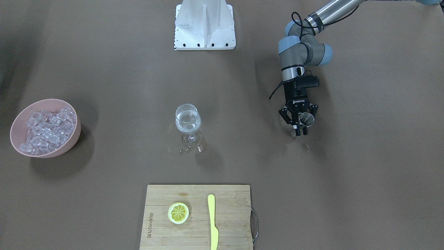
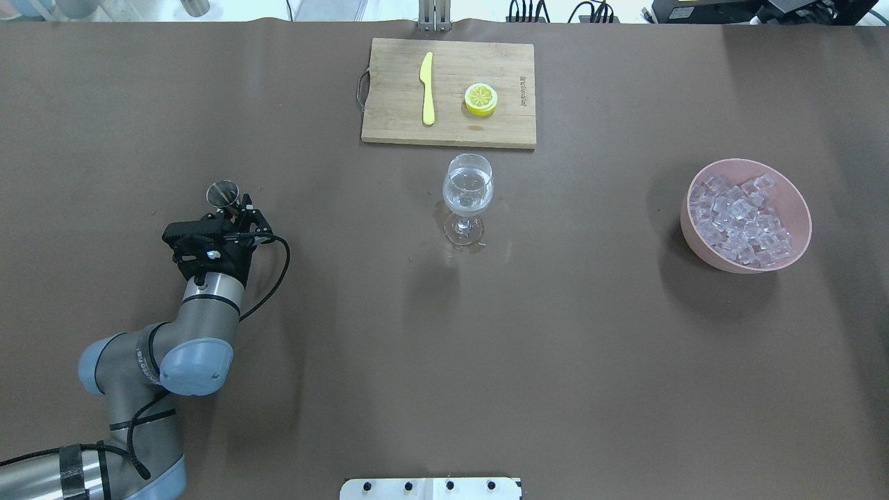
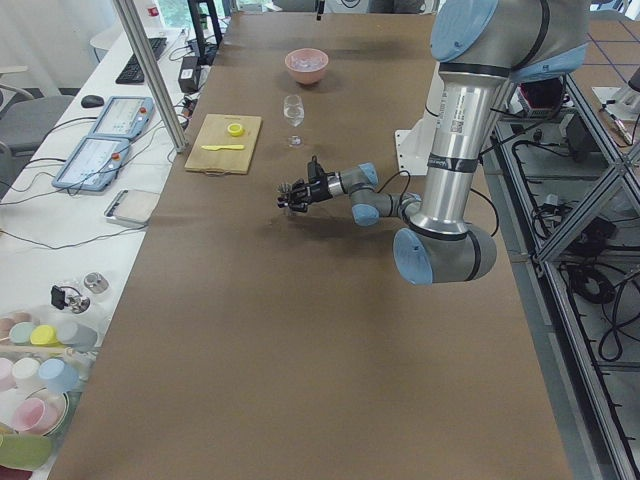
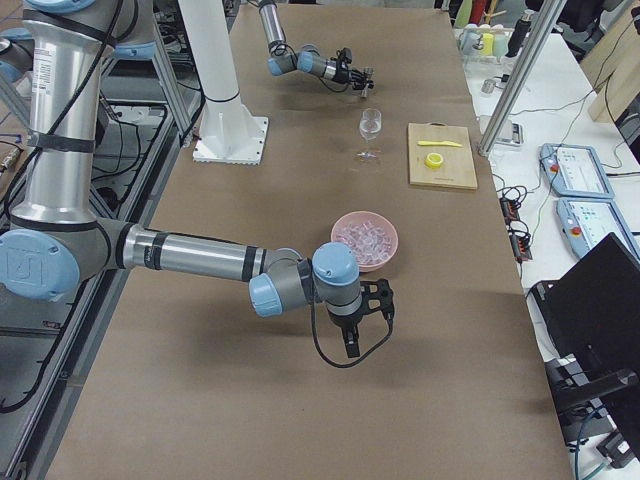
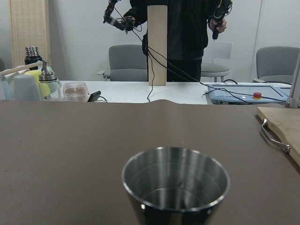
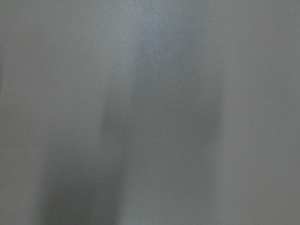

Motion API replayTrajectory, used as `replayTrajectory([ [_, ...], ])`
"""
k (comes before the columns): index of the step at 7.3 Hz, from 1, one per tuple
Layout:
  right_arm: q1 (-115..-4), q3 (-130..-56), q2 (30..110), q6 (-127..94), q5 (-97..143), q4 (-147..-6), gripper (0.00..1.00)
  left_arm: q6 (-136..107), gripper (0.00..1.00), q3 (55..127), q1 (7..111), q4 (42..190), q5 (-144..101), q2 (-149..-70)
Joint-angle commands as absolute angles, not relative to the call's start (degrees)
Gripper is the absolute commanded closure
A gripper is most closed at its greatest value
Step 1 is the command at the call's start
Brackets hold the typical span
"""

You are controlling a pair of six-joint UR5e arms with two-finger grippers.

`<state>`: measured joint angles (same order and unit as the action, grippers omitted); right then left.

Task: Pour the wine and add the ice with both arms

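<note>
Two arms are in view. The left arm [image 2: 205,300] stretches low over the table on the robot's left of the glass [image 1: 191,139], well apart from it. The left gripper [image 1: 301,129] has its fingers drawn in narrow on a small steel cup [image 1: 306,119] and holds it upright, mouth up. The left wrist view looks straight over the cup's rim.

The glass stands upright on its foot. The wine [image 1: 187,123], a clear liquid, sits in the lower part of it. A few wet specks lie on the table just beside the glass's foot.

The ice [image 1: 45,130], a heap of clear cubes, lies in a pink bowl [image 1: 74,138] on the robot's right of the glass, well apart from it.

On the side of the glass away from the robot, a wooden board [image 1: 229,208] lies near it. On the board a lemon slice [image 1: 178,212] and a yellow knife [image 1: 212,222] lie side by side, not touching.

The right arm [image 4: 200,258] shows only in the right side view, farther from the glass than the bowl is. The right gripper [image 4: 352,340] hangs with its fingers pointing down over the table near the bowl. Those fingers are wide open, and the right wrist view gives only a blurred grey-brown surface.
</note>
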<state>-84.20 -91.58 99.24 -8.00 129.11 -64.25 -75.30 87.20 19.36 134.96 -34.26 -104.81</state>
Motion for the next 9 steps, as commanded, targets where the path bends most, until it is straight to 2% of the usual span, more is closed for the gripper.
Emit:
replayTrajectory([
  [1,-84.20,-91.58,99.32,-8.00,129.02,-64.25,0.00,-74.36,1.00,87.28,19.69,135.18,-34.37,-105.03],
  [2,-84.20,-91.58,99.32,-8.00,129.02,-64.25,0.00,-74.36,1.00,87.19,19.69,135.09,-34.37,-105.20],
  [6,-84.20,-91.58,99.32,-8.00,128.94,-64.25,0.00,-74.27,0.26,87.10,19.69,135.17,-34.54,-105.21],
  [7,-84.20,-91.58,99.32,-8.00,128.94,-64.25,0.00,-74.27,0.02,87.10,19.77,135.18,-34.54,-105.12],
  [9,-84.20,-91.58,99.32,-8.00,128.94,-64.25,0.00,-74.18,0.01,87.36,19.78,135.18,-34.72,-105.12],
])
